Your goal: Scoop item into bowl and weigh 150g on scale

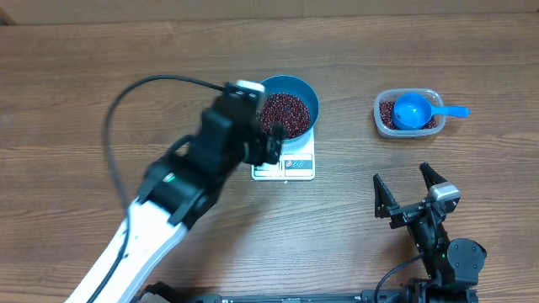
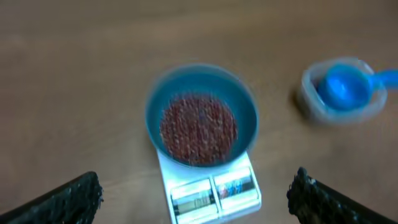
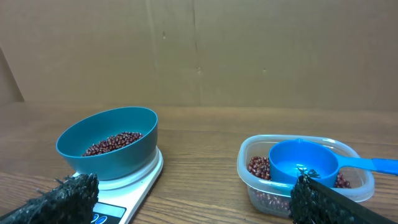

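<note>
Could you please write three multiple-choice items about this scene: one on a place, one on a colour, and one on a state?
1. Where does the blue bowl stand?
A. on the white kitchen scale
B. inside the clear plastic tub
C. on the bare table

2. What colour is the handled scoop?
A. red
B. blue
C. white

3. How does the right gripper stand?
A. shut on the scoop
B. shut on the bowl
C. open and empty

Answers:
1. A, since the right wrist view shows the bowl resting on the scale's platform.
2. B, since the scoop lying in the clear plastic tub on the red-brown beans is bright blue.
3. C, since the overhead view shows its fingers spread apart with nothing between them, away from the tub.
</note>
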Robot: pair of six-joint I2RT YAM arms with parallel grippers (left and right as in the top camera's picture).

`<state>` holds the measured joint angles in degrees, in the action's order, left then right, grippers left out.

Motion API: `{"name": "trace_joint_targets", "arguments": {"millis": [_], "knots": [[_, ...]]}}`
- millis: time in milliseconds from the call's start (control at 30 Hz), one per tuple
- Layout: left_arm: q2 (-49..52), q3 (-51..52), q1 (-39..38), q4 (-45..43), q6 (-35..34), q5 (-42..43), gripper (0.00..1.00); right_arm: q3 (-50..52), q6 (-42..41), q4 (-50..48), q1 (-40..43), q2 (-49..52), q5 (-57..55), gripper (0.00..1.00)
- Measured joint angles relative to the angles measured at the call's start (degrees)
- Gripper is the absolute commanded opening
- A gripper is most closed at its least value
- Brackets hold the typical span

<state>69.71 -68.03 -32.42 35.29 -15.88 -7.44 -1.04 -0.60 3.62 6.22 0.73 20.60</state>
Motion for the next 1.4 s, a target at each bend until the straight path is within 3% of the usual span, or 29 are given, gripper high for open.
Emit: {"name": "trace_joint_targets", "arguments": {"millis": [500,800,1100,1400], "knots": [[-19.96,45.44,7.45,-51.06,-0.02,4.50,1.00,0.00,0.20,0.02,0.00,0.00,0.00,1.00],[-32.24,65.05,8.98,-67.30,-0.70,5.29,1.00,0.00,0.20,0.00,0.00,0.00,-0.02,1.00],[-40.57,67.52,16.11,-56.30,-3.48,5.29,1.00,0.00,0.17,0.02,-0.04,0.00,-0.02,1.00],[-50.36,67.52,19.43,-36.20,-2.78,3.74,1.00,0.00,0.17,0.04,-0.07,0.00,-0.02,1.00]]}}
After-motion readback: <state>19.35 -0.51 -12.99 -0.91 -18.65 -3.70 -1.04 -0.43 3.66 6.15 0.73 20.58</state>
